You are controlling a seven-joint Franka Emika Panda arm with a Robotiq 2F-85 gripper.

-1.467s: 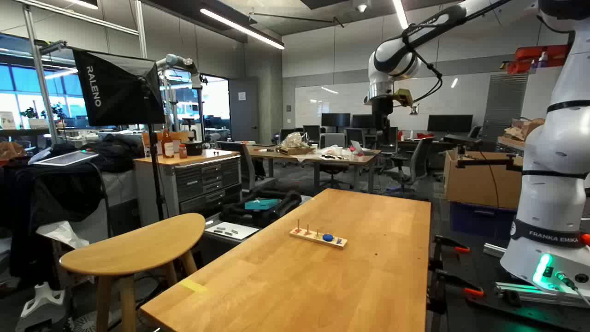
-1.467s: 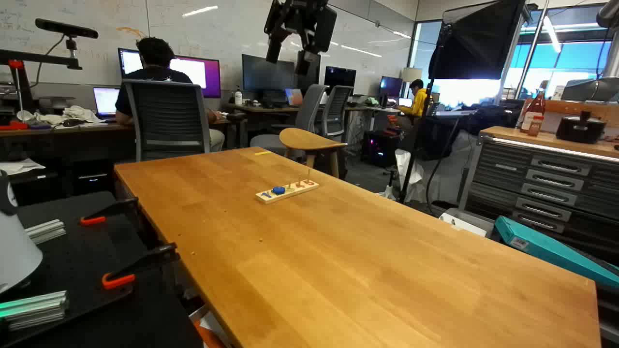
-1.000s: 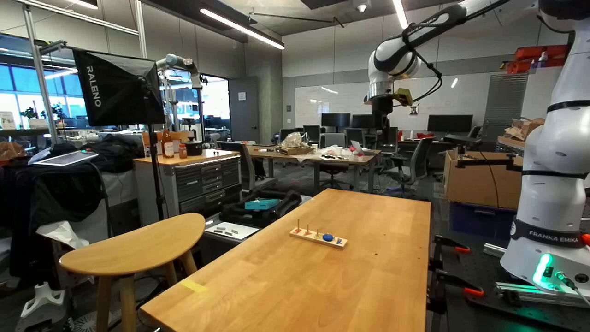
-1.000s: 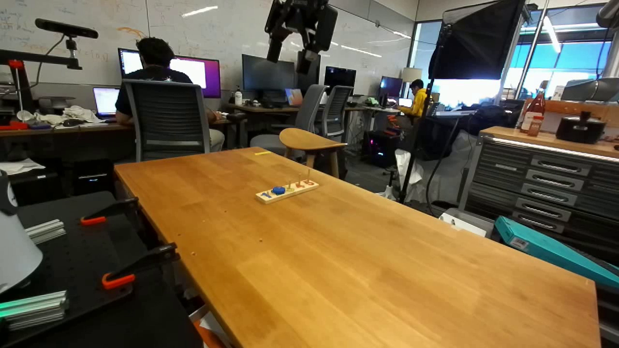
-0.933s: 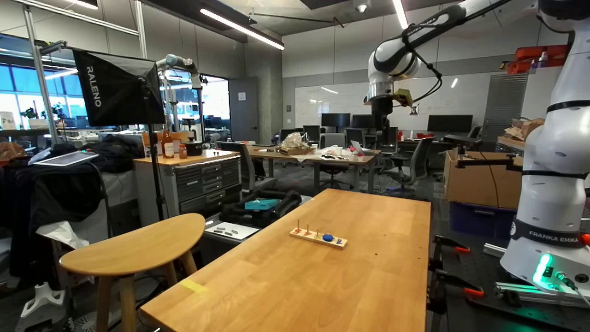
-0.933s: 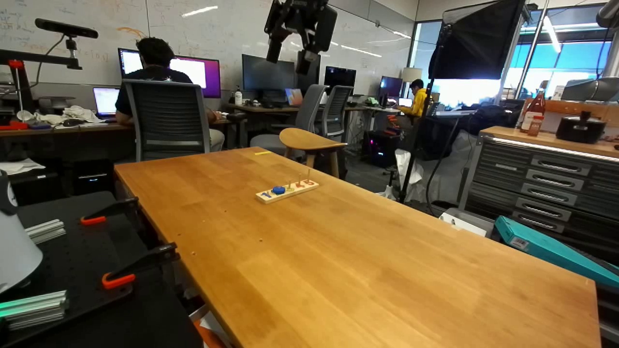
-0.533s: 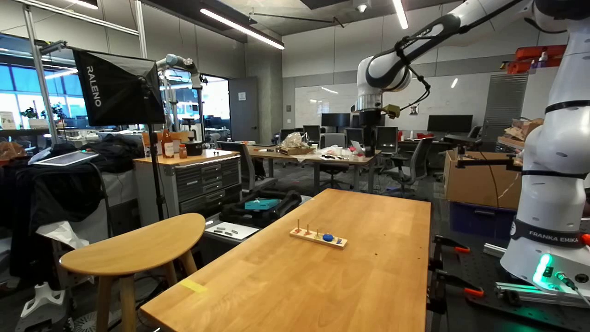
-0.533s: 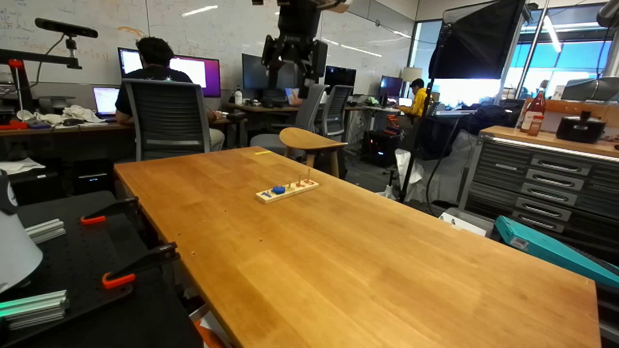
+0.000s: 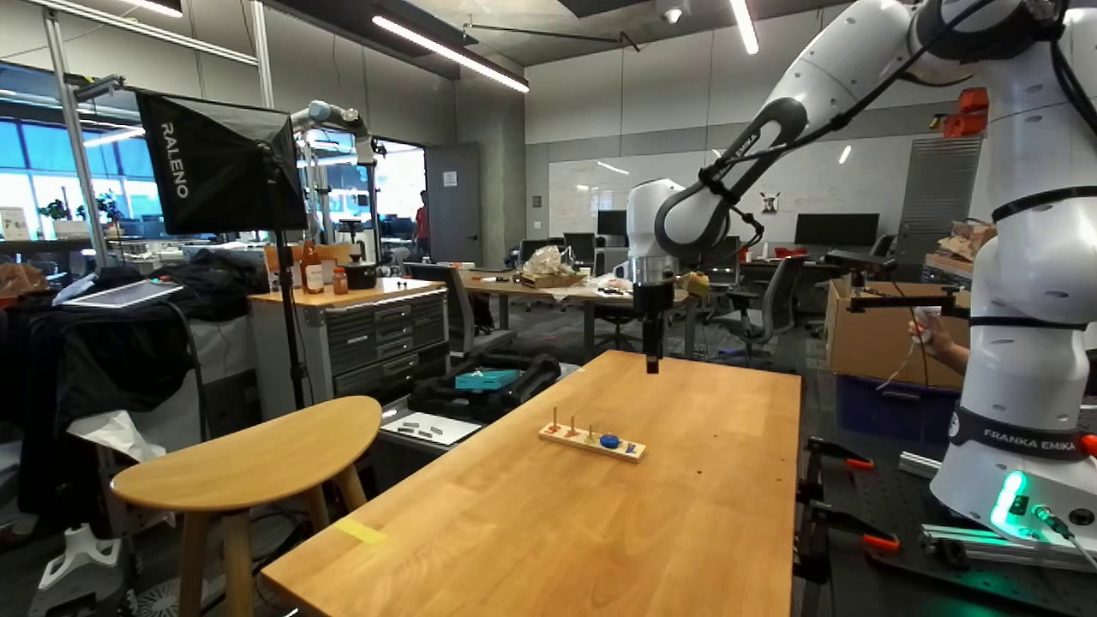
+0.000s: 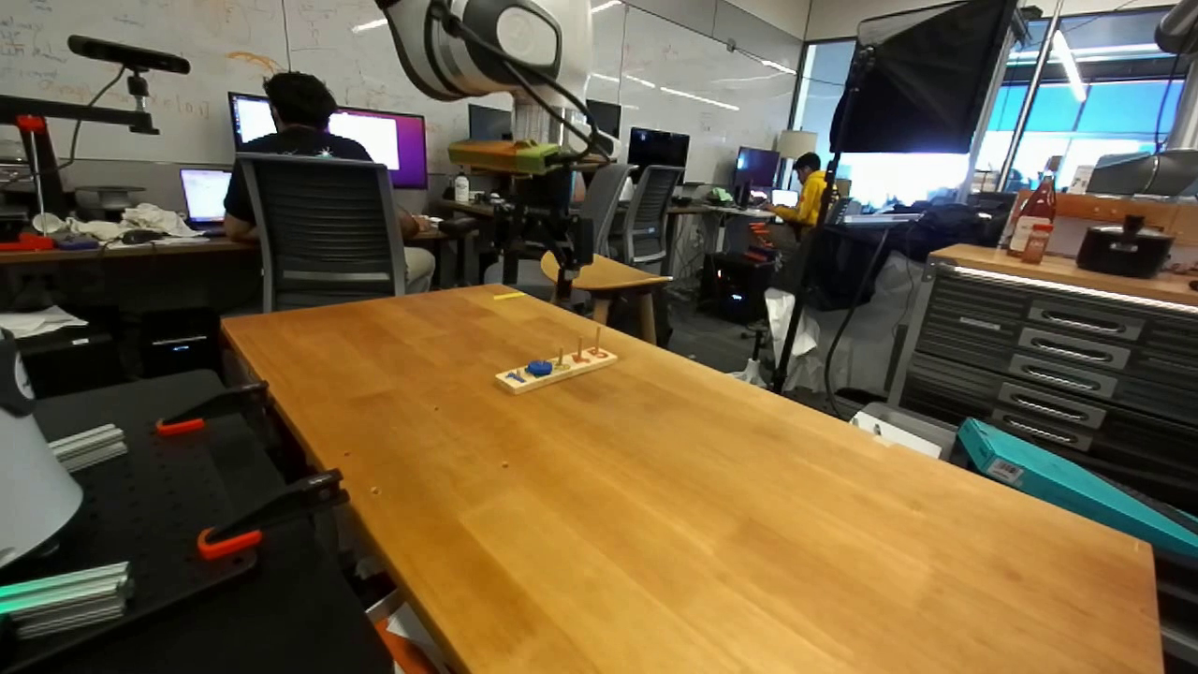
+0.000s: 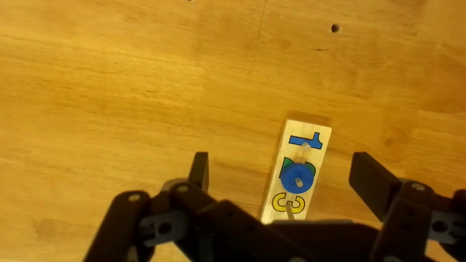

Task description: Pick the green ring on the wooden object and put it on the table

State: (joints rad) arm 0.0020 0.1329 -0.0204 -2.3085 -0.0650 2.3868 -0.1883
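The wooden object (image 11: 287,152) is a pale strip with painted numbers and upright pegs, lying flat on the table (image 11: 127,91). It shows in both exterior views (image 9: 578,441) (image 10: 562,374). The only ring in view is blue (image 11: 289,176), on the peg over the green number; it also shows in both exterior views (image 9: 609,441) (image 10: 539,368). No green ring shows. My gripper (image 11: 281,160) is open and empty, above the table. In the wrist view the ring and strip lie between its spread fingers. In both exterior views the gripper (image 9: 653,367) (image 10: 536,271) stays well above the strip.
A rounded wooden stool (image 9: 248,463) stands beside the table. Clamps with orange handles (image 10: 229,543) hold on at the robot's side. A person's hand (image 9: 941,343) shows behind the arm's base. A teal box (image 10: 1076,487) lies beyond the table's far long edge.
My gripper has come down a long way and moved nearer the table and the strip. The arm has reached forward. The strip and blue ring have not moved. A hand has appeared behind the base.
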